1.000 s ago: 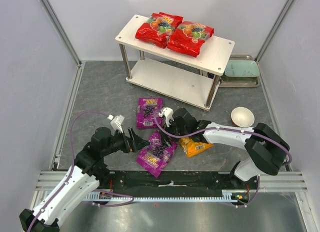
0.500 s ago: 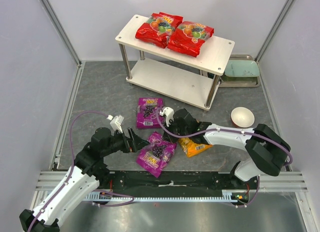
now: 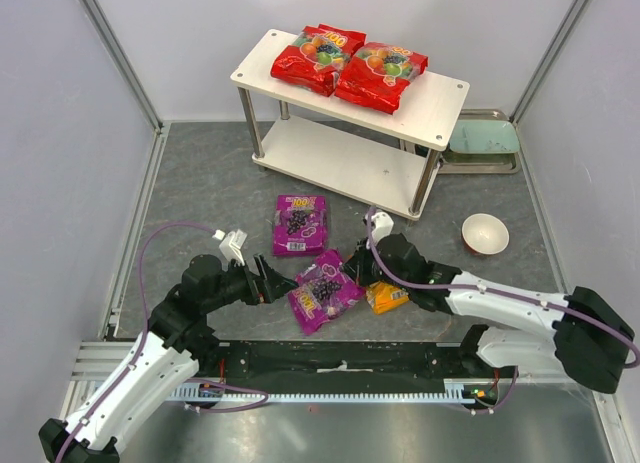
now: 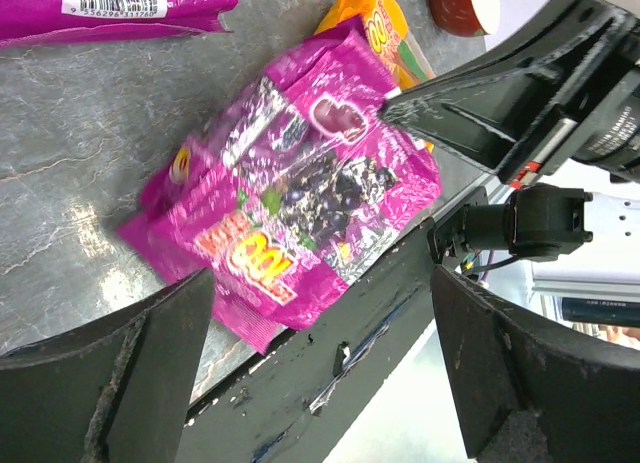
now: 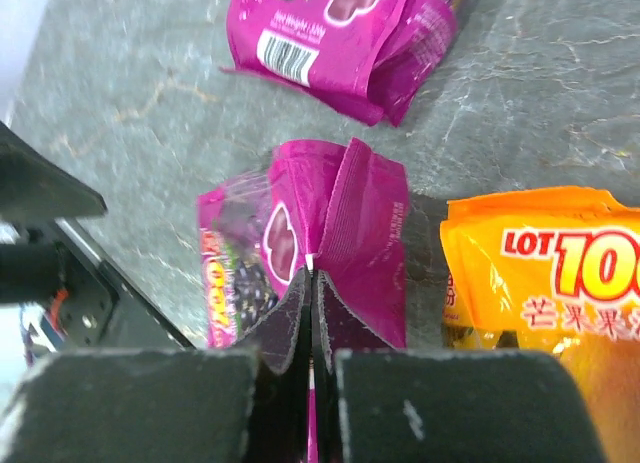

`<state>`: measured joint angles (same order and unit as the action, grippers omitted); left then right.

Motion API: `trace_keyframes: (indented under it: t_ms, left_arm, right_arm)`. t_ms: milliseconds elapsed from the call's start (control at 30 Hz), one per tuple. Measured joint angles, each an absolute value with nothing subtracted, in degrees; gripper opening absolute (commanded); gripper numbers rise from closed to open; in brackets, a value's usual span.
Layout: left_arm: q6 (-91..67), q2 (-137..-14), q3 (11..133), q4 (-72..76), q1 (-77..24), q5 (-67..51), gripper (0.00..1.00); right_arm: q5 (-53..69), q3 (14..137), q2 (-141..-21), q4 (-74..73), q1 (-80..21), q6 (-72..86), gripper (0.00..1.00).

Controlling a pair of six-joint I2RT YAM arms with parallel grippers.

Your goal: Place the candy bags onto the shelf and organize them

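Note:
My right gripper is shut on the creased top edge of a purple candy bag, holding that edge up off the grey floor near the front rail. My left gripper stands open just left of that bag, not touching it. A second purple bag lies flat further back. Beside the held one, to its right, is an orange bag. Two red bags rest on the top board of the shelf; its lower board is bare.
A pale green metal tray sits at the back right beside the shelf. A small bowl stands on the floor to the right. The dark front rail runs close under both grippers. Walls close in on either side.
My right gripper has shut on the purple bag's edge and dragged it a little to the right, turning it. The right arm has swung rightward. The left gripper has stayed in place.

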<state>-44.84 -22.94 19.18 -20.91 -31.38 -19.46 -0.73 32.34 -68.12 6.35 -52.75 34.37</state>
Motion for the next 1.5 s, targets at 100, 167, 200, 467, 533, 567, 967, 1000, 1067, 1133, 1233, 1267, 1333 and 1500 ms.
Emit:
trace_keyframes:
  t_ms: [100, 167, 200, 467, 533, 567, 967, 1000, 1067, 1133, 1233, 1267, 1333, 1500]
  left_arm:
    - [-45.1, -22.9, 19.2, -20.9, -31.4, -19.4, 0.90]
    - [-45.4, -23.0, 19.2, -20.9, -31.4, -19.4, 0.85]
    - [-45.4, -23.0, 19.2, -20.9, -31.4, -19.4, 0.84]
    - [-45.8, -22.9, 19.1, -20.9, -31.4, -19.3, 0.71]
    - [-45.8, -22.7, 19.1, -20.9, -31.4, -19.2, 0.71]
    - [-45.8, -22.6, 19.1, -20.9, -31.4, -19.1, 0.71]
    - [-46.0, -22.6, 19.1, -20.9, -31.4, -18.9, 0.77]
    - [-46.0, -22.6, 19.1, -20.9, -31.4, -18.9, 0.78]
    - [-46.1, -22.5, 19.1, -20.9, -31.4, -18.9, 0.79]
    - [-46.5, -22.2, 19.0, -20.9, -31.4, -18.8, 0.80]
    - [-47.0, -21.3, 19.0, -21.0, -31.4, -18.2, 0.80]
    - [-47.2, -21.1, 19.0, -21.1, -31.4, -18.0, 0.80]
    - [-47.5, -20.6, 19.0, -21.3, -31.4, -17.7, 0.81]
    - [-48.3, -19.7, 19.0, -22.5, -31.4, -16.5, 0.81]
  right_arm:
    - [-8.5, 31.4, -65.2, 6.4, -56.0, 40.6, 0.00]
    - [-15.1, 31.4, -64.6, 6.4, -59.4, 45.4, 0.00]
    - [-18.5, 31.4, -64.6, 6.3, -61.5, 47.6, 0.00]
    - [-45.6, 37.5, -72.3, -4.9, -80.5, 68.1, 0.13]
    - [-49.1, 40.0, -74.5, -8.3, -84.6, 71.6, 0.40]
    - [-50.4, 41.0, -75.1, -9.7, -86.2, 73.3, 0.50]
    - [-58.1, 40.2, -62.2, -17.9, -92.0, 63.4, 0.89]
    - [-57.3, 39.4, -60.2, -16.1, -90.9, 58.5, 0.90]
    - [-52.8, 37.9, -57.3, -12.3, -87.2, 49.1, 0.91]
    - [-45.6, 36.2, -54.6, -8.4, -80.9, 40.4, 0.91]
    - [-34.7, 34.6, -52.3, -5.6, -72.5, 30.9, 0.91]
    - [-32.0, 34.5, -52.1, -5.1, -71.1, 28.6, 0.91]
    - [-26.0, 34.5, -52.6, -3.8, -69.0, 23.8, 0.91]
    - [-14.3, 36.6, -61.8, -2.2, -67.5, 15.3, 0.90]
